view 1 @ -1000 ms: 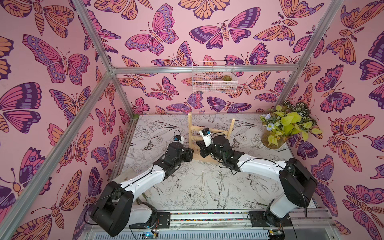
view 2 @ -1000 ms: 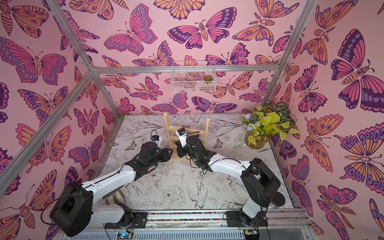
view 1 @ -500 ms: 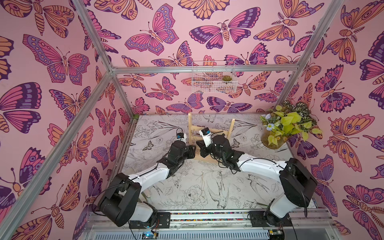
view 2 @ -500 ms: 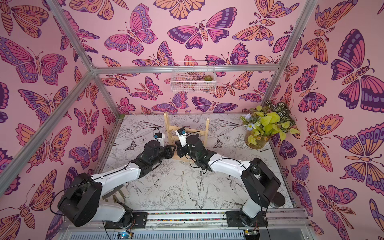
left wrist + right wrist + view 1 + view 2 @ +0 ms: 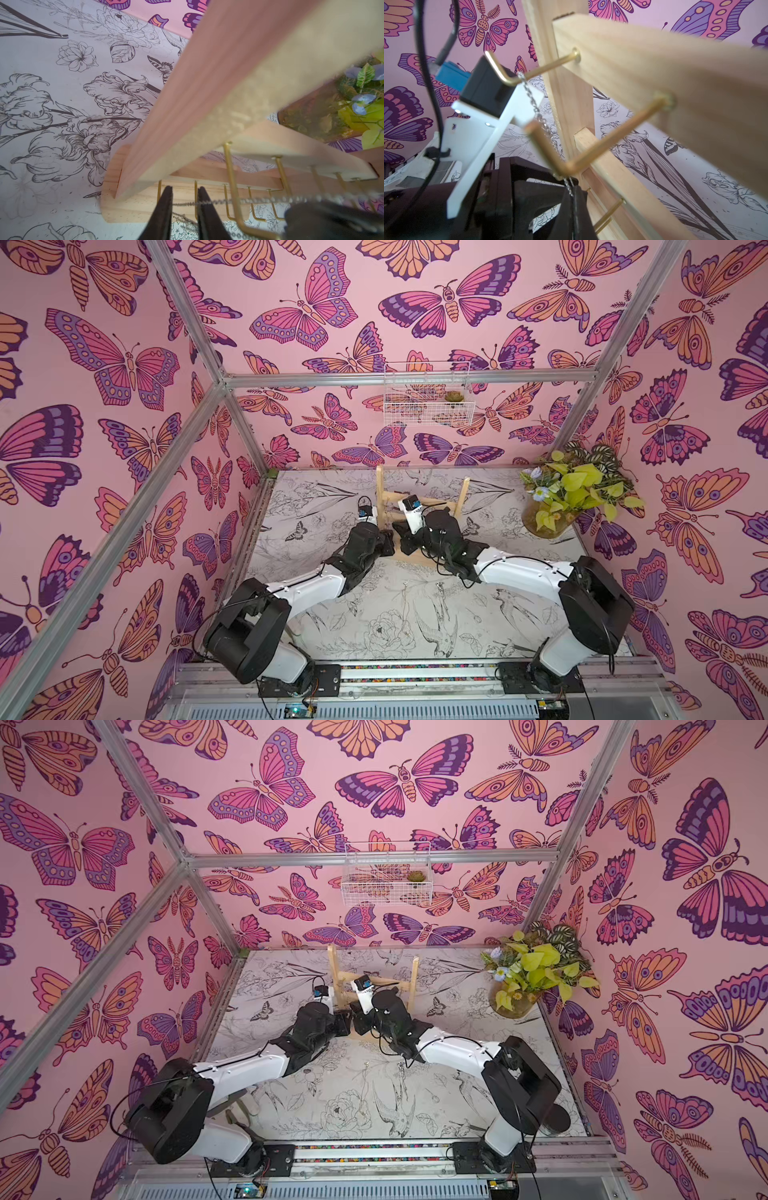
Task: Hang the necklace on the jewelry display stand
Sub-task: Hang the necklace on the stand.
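In both top views the jewelry display stand [image 5: 380, 489] [image 5: 332, 969] is seen standing at the middle of the frame on the flower-printed surface [image 5: 374, 626], and both arms are seen meeting at its near side. The necklace [image 5: 249, 200] is too fine to be made out there.

In the left wrist view it is drawn as a nearly straight line across the lower part of the frame, in front of the rows of gold hooks [image 5: 230, 176]. There the narrow gap between the left fingers [image 5: 165, 207] is crossed by the chain. These fingers are held slightly parted and are not pressed together on it.

In the right wrist view the necklace [image 5: 537, 112] is seen running from the bend of a hook, upper left of centre, down to the bottom centre. There it is pinched between the clenched right fingers [image 5: 582, 214].
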{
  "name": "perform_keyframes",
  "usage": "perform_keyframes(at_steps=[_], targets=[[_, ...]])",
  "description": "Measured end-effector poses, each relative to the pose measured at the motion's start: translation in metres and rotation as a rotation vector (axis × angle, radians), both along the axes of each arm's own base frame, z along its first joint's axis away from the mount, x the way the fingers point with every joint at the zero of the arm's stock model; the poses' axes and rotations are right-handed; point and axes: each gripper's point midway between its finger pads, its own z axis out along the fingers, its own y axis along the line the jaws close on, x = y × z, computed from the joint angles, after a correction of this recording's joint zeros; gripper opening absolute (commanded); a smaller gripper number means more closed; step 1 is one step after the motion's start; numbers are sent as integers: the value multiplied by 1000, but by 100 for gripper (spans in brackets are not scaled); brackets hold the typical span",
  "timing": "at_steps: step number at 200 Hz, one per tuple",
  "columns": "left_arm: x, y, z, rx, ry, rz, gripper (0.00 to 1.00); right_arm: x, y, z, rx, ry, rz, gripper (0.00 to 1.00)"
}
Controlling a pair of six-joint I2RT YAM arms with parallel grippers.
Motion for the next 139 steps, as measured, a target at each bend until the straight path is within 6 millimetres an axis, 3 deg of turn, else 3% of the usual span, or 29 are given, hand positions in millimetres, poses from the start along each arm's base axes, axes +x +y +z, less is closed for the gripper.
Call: perform_keyframes(at_steps=[34, 107, 121, 139], targets=[[0, 2, 6, -6, -16, 8, 9, 0, 0, 0, 0, 0, 0, 3], [-22, 19, 45, -67, -93, 26, 7, 0, 0, 0, 0, 0, -1, 3], [-25, 23, 49, -67, -99, 37, 9, 0, 0, 0, 0, 0, -1, 3], [-24, 24, 48, -63, -98, 39, 20, 0, 0, 0, 0, 0, -1, 3]])
